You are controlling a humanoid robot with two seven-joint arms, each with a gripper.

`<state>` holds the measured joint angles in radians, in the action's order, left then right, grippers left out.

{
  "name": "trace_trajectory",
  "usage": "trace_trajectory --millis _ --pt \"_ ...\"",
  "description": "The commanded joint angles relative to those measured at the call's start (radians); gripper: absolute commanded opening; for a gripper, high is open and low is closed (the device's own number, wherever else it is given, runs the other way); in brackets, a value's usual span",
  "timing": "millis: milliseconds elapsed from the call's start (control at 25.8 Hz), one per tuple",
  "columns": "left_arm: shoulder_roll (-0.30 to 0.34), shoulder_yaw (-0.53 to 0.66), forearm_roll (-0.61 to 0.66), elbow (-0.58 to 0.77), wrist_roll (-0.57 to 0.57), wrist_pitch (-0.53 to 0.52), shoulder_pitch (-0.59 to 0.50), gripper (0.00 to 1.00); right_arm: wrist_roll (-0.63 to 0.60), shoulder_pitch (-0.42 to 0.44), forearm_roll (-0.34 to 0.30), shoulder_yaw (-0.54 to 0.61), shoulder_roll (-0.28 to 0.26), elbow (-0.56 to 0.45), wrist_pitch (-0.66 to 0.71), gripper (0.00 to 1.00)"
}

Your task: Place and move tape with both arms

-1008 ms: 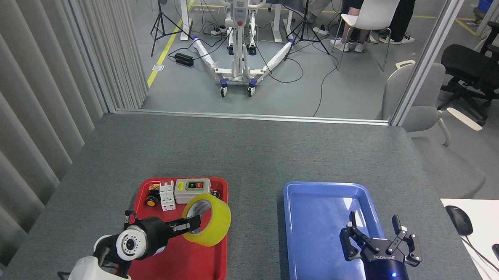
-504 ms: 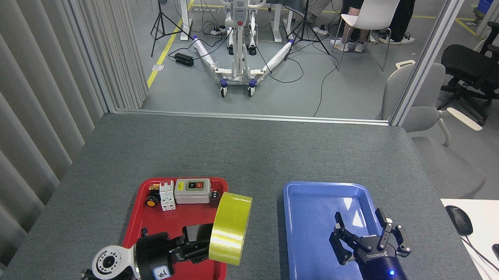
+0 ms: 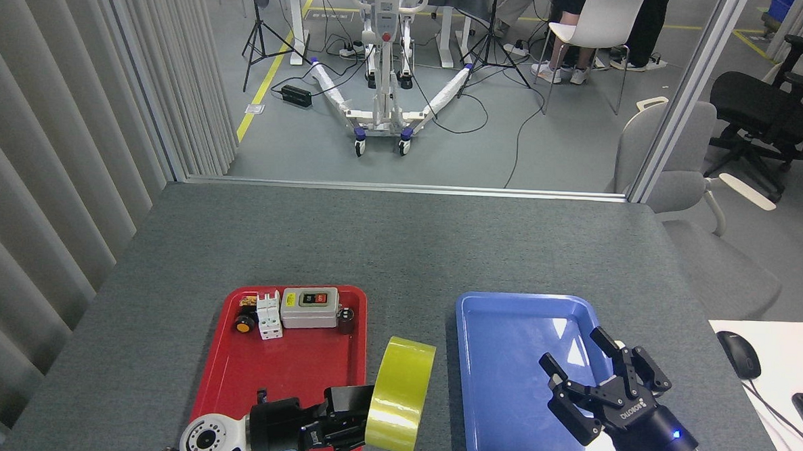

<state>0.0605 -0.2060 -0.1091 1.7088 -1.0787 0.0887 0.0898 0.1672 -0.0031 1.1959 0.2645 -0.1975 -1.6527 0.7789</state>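
Note:
The tape (image 3: 399, 396) is a wide yellow roll held on edge, its outer band facing me, over the grey strip between the red tray (image 3: 280, 376) and the blue tray (image 3: 503, 379). My left gripper (image 3: 356, 413) comes in from the lower left and is shut on the roll's left side. Over the blue tray's near right part, my right gripper (image 3: 575, 360) is open, its black fingers spread toward the upper left, with nothing between them and a blue light on its body.
At the back of the red tray sit a grey switch box (image 3: 310, 307), a white breaker (image 3: 269, 314) and a small yellow-capped push button (image 3: 242, 325). A white desk with a mouse (image 3: 738, 353) stands at the right. Grey table (image 3: 400, 246) stretches ahead.
My left gripper has carried the tape rightward and nearer, from over the red tray to the gap between the trays. The right gripper has turned toward the left, staying open.

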Motion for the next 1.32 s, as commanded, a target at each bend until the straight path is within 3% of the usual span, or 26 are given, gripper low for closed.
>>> trace_trajectory --millis 0,155,271,349,465,504,659,853,1008,1125,1280 --pt "-0.001 -0.001 0.000 -0.003 0.000 -0.003 0.001 0.00 0.077 -0.047 -0.002 -0.001 0.044 -0.001 0.006 0.99" --pt "-0.004 -0.003 0.000 -0.003 0.000 -0.006 0.002 0.00 0.173 -0.057 -0.004 0.001 0.096 -0.009 0.006 0.99" --pt "-0.004 -0.003 0.000 -0.008 0.000 -0.006 0.002 0.00 0.187 -0.063 -0.012 0.019 0.107 -0.007 0.006 0.99" --pt "-0.004 -0.001 0.000 -0.015 0.000 -0.006 0.004 0.00 0.190 -0.070 -0.050 0.035 0.115 -0.006 0.006 0.99" --pt "-0.002 -0.001 0.000 -0.017 0.000 -0.007 0.005 0.00 0.190 -0.061 -0.136 0.021 0.081 -0.001 0.006 0.99" --pt "-0.002 -0.001 0.000 -0.017 0.000 -0.007 0.007 0.00 0.190 -0.052 -0.176 0.002 0.044 -0.001 0.006 0.98" --pt "-0.004 -0.001 0.000 -0.017 0.000 -0.009 0.008 0.00 0.141 -0.020 -0.328 -0.225 -0.189 -0.012 0.006 0.92" --pt "-0.002 -0.001 0.000 -0.017 0.000 -0.011 0.008 0.00 -0.054 -0.047 -0.338 -0.398 -0.392 -0.047 0.006 0.92" --pt "-0.001 -0.003 0.000 -0.017 0.000 -0.011 0.008 0.00 -0.175 -0.156 -0.338 -0.622 -0.543 -0.068 -0.006 0.92" --pt "-0.001 -0.001 0.000 -0.017 0.000 -0.011 0.008 0.00 -0.229 -0.256 -0.338 -0.765 -0.594 -0.082 -0.098 0.92" --pt "0.002 -0.001 0.000 -0.018 0.000 -0.012 0.010 0.00 -0.222 -0.337 -0.332 -0.849 -0.556 -0.068 -0.145 0.93"
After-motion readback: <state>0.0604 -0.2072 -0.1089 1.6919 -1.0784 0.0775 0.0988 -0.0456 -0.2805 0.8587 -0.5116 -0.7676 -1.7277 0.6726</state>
